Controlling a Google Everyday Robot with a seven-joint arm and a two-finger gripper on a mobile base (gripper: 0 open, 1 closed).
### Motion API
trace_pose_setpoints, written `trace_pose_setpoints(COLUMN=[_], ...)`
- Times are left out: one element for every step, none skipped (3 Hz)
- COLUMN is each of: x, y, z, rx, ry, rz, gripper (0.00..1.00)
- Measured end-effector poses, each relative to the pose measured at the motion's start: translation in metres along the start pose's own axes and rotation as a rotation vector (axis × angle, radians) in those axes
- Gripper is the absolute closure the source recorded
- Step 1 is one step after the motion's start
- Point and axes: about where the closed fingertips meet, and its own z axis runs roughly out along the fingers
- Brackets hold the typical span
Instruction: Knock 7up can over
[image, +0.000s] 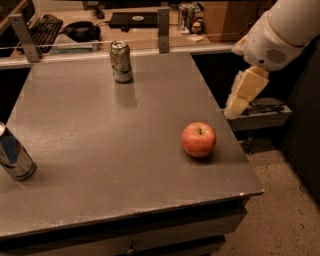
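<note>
The 7up can (121, 61) stands upright near the far edge of the grey table (115, 150). It has a whitish-silver body with green markings and a silver top. My gripper (244, 94) hangs at the end of the white arm, just past the table's right edge. It is to the right of the can and nearer the camera, well apart from it and holding nothing that I can see.
A red apple (199, 139) lies on the table's right side, just left of and below the gripper. A blue-and-silver can (14, 154) stands at the left edge. A rail with posts (163, 22) runs behind the table, with a desk beyond it.
</note>
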Motion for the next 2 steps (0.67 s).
trace_pose_setpoints(x=[-0.053, -0.107], y=[-0.058, -0.1], z=[0.046, 0.086], rx=[0.002, 0.009], ry=[-0.135, -0.28], rz=[0.003, 0.055], gripper=[0.0, 0.0])
